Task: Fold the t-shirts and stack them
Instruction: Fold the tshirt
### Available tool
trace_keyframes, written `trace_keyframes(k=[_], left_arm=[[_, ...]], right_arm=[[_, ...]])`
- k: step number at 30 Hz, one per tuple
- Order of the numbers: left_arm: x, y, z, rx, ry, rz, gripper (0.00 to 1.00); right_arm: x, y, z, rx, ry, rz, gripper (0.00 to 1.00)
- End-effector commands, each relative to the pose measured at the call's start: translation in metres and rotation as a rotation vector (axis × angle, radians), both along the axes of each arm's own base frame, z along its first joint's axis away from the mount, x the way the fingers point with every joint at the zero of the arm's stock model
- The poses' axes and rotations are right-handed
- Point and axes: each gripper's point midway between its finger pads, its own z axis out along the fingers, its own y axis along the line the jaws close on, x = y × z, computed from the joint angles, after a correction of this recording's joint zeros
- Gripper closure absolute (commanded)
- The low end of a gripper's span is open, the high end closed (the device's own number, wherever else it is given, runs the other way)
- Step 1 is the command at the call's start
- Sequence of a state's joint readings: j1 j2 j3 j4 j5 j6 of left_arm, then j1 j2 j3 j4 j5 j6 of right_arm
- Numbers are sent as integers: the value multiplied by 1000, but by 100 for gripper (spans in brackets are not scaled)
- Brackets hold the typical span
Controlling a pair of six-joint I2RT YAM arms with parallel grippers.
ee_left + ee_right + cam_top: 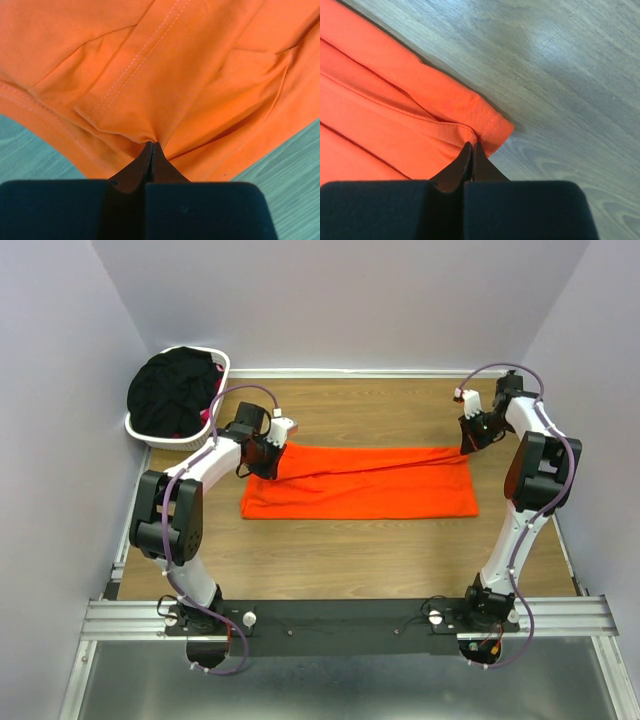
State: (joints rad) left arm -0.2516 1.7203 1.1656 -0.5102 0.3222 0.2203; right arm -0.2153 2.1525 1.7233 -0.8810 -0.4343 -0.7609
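The orange t-shirt (360, 490) lies as a long, partly folded strip across the middle of the wooden table. My left gripper (272, 462) is shut on the shirt's far left edge; in the left wrist view the orange t-shirt (165, 75) bunches into the closed tips of the left gripper (152, 144). At the far right corner my right gripper (468, 445) is shut on the stitched hem, where the orange t-shirt (395, 120) meets the right gripper (472, 144). The pinched edge stretches taut between both grippers. Black t-shirts (172, 388) and a bit of pink cloth (208, 412) sit in the basket.
A white laundry basket (222, 368) stands at the table's far left corner. Grey walls close in the left, back and right sides. A metal rail (350, 615) with both arm bases runs along the near edge. Bare wood (350, 560) shows in front of the shirt.
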Motion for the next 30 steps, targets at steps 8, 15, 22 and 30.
trace_keyframes(k=[8, 15, 22, 30], left_arm=[[-12, -2, -4, 23, 24, -112, 81], [43, 15, 60, -45, -143, -104, 54], [109, 24, 78, -64, -183, -15, 59], [142, 38, 48, -49, -138, 66, 62]], right_arm=[[-6, -13, -6, -56, 15, 16, 75], [8, -8, 25, -20, -44, -17, 35], [16, 9, 52, 89, -44, -31, 36], [7, 36, 53, 151, 10, -15, 45]])
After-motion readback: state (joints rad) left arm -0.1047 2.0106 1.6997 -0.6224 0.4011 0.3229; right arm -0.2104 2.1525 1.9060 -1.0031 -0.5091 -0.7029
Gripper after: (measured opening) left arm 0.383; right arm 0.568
